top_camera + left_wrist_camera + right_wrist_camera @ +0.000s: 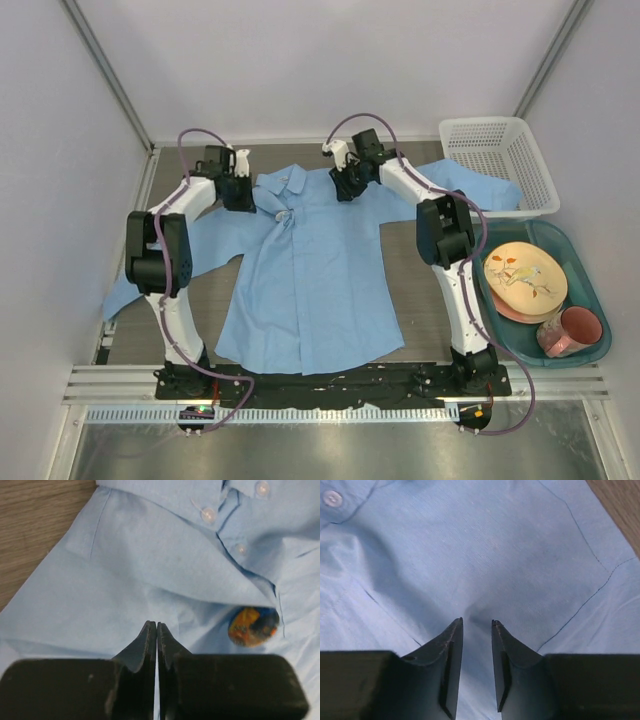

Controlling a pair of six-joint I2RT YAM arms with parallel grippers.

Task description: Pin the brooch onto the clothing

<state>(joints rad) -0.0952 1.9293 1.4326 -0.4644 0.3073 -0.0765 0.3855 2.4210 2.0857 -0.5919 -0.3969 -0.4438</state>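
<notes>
A wooden desk (pixel 30 530) between white walls carries the clothing (pixel 310 280), spread flat. The brooch (pixel 253 626) lies at the middle right of the left wrist view, half under a fold. The left claw (pixel 155 623) is nearly closed, gripping nothing visible. The right claw (pixel 477 621) stands narrow over puckered cloth. If either drags the fabric, the brooch may slip or get buried.
</notes>
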